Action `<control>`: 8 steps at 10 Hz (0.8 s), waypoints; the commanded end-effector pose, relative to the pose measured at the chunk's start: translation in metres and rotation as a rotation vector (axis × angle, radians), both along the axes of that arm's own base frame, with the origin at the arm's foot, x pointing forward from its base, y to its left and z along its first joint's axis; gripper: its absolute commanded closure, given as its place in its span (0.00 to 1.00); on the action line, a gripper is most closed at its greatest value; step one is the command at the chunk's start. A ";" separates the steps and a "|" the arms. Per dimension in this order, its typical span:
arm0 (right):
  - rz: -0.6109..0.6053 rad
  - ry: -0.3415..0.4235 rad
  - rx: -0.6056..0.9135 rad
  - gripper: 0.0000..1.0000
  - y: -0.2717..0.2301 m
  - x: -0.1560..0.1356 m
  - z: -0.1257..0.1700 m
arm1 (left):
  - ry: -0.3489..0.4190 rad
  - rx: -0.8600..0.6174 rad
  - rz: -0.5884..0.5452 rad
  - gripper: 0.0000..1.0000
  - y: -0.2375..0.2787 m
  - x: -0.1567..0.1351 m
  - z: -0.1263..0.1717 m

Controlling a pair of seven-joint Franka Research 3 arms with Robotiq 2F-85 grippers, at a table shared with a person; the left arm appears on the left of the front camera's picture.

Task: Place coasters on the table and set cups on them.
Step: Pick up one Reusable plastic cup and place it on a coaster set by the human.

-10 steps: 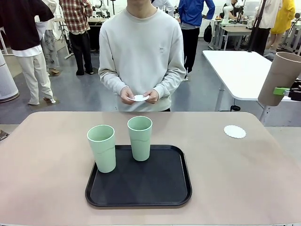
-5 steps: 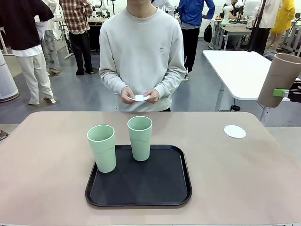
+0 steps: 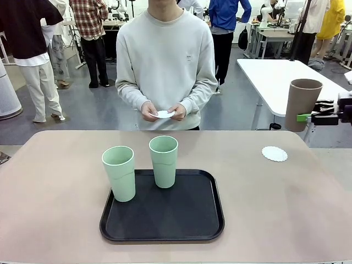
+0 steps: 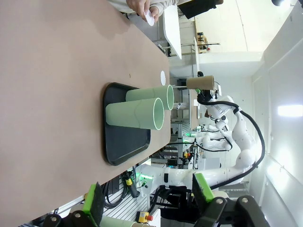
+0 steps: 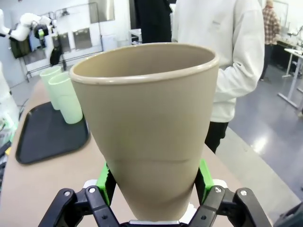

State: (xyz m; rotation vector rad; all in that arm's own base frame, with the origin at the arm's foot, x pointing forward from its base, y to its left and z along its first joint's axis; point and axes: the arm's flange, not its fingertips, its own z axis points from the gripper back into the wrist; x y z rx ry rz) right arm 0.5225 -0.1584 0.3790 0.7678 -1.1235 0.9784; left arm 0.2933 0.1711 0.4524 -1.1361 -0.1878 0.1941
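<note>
— Where is the brown cup?
— Up in the air, far to the right of the black tray. The right gripper squeezes it near its bottom. It stands straight.
— And the coaster?
— Flat on the table, right of the tray too.
— How should the cup go down?
— I think slowly, right over the coaster's middle. Let go only when it sits flat.
— And the left gripper?
— Wide open, holding nothing. The green cups wait on the tray.
</note>
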 end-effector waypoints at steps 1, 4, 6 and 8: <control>0.100 0.018 0.023 0.18 -0.007 0.024 -0.013 | -0.008 -0.006 0.004 0.00 0.001 -0.001 0.001; 0.150 0.078 0.035 0.18 -0.012 0.048 -0.045 | -0.008 -0.006 0.004 0.00 0.001 -0.001 0.001; 0.170 0.121 0.020 0.18 -0.011 0.055 -0.063 | -0.008 -0.006 0.004 0.00 0.001 -0.001 0.001; 0.141 0.087 0.030 0.18 -0.008 0.047 -0.067 | -0.008 -0.006 0.004 0.00 0.001 -0.001 0.001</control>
